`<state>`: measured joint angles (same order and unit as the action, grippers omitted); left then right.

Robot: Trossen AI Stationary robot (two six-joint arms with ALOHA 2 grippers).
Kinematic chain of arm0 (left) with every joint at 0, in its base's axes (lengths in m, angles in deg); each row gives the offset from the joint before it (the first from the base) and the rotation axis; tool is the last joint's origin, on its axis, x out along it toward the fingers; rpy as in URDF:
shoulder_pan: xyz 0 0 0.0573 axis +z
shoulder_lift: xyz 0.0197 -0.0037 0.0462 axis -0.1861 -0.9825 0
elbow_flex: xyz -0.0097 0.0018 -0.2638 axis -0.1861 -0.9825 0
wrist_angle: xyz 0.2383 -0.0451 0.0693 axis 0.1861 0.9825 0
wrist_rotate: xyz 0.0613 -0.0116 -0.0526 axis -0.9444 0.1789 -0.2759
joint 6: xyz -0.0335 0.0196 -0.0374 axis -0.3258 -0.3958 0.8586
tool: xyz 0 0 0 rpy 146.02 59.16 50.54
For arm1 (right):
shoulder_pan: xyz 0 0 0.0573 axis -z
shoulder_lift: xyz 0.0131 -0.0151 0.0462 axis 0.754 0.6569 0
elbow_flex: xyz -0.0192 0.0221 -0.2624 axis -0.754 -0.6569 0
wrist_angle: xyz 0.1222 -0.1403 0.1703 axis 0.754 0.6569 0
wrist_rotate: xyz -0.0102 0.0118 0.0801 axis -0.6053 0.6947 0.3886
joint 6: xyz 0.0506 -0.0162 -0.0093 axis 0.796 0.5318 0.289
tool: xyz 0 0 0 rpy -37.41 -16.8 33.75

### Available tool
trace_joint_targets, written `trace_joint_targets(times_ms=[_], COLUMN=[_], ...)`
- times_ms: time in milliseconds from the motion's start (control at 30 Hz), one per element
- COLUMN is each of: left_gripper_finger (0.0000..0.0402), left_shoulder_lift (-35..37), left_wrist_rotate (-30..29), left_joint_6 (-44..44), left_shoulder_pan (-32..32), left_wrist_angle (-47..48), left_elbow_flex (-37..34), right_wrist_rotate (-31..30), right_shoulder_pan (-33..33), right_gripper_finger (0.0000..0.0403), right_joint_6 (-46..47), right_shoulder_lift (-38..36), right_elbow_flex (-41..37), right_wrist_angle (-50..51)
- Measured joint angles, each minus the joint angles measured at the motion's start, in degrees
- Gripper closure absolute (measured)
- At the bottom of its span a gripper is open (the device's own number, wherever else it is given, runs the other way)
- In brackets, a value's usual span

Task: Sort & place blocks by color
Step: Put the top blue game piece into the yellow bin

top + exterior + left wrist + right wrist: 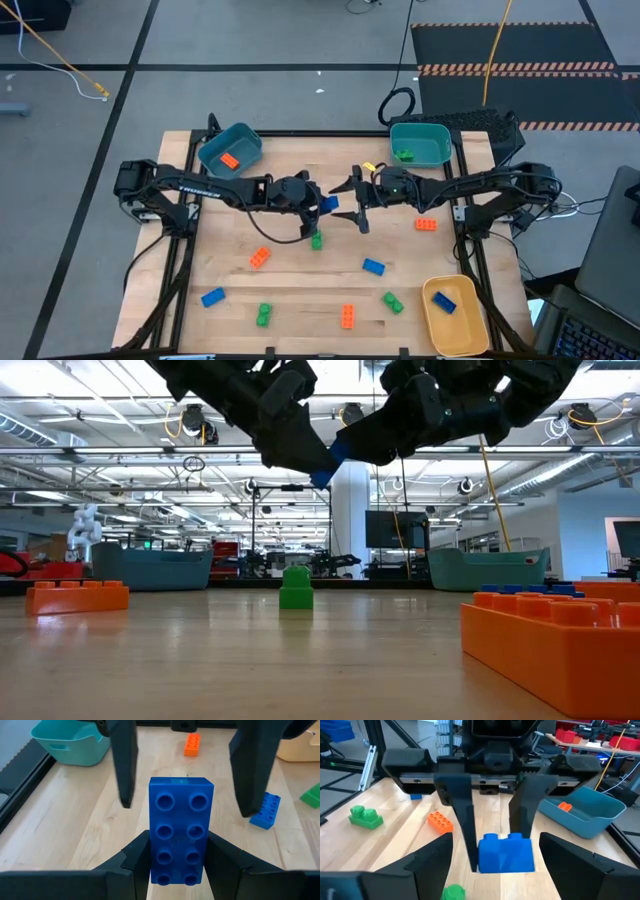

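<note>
Above mid-frame in the high view, the left tool clamps a blue block off the surface; the right tool, fingers apart, faces it, seemingly for a handover.

Grey floor tiles around my wooden table — a yellow cable trails across them. Black mat with striped hazard edging beyond. Behind: white pillar, ceiling light strips, dark monitor — open workshop hall.
</note>
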<state>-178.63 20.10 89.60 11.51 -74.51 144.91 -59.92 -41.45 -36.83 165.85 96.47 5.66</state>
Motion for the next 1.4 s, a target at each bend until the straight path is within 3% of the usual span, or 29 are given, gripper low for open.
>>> trace_joint_targets(times_ms=[333,467,600,833,1033,1300,1400], left_gripper_finger=[0.0252,0.0252,0.0252,0.0245,0.0199,0.0159,0.0157], left_shoulder_lift=[0.0,0.0,0.0,0.1,0.7,4.0,5.2], left_wrist_rotate=[-0.1,-0.1,-0.3,-0.2,-3.2,-4.5,-4.5], left_joint_6=[-0.3,-0.3,-1.0,-0.7,-0.8,-3.4,-3.5], left_shoulder_pan=[-0.2,-0.1,-0.1,-0.1,0.0,0.1,0.1], left_wrist_angle=[-0.1,-0.1,0.0,0.7,3.2,5.1,6.5], left_elbow_flex=[0.0,0.0,0.0,0.1,0.1,0.1,0.1], right_wrist_rotate=[-4.5,-4.4,-3.8,-3.8,-3.4,-4.6,-2.4], right_shoulder_pan=[0.0,0.0,-0.1,-0.1,0.0,-0.1,-0.1], right_gripper_finger=[0.0136,0.0189,0.0279,0.028,0.028,0.028,0.028], right_joint_6=[-0.9,-2.5,-3.1,-4.4,-5.4,-6.0,-3.6], right_shoulder_lift=[0.0,0.0,0.0,-0.2,-1.8,-12.0,-17.6], right_elbow_flex=[0.0,0.0,0.0,0.0,0.0,0.0,0.1], right_wrist_angle=[3.1,3.0,3.1,3.8,13.1,26.7,33.9])
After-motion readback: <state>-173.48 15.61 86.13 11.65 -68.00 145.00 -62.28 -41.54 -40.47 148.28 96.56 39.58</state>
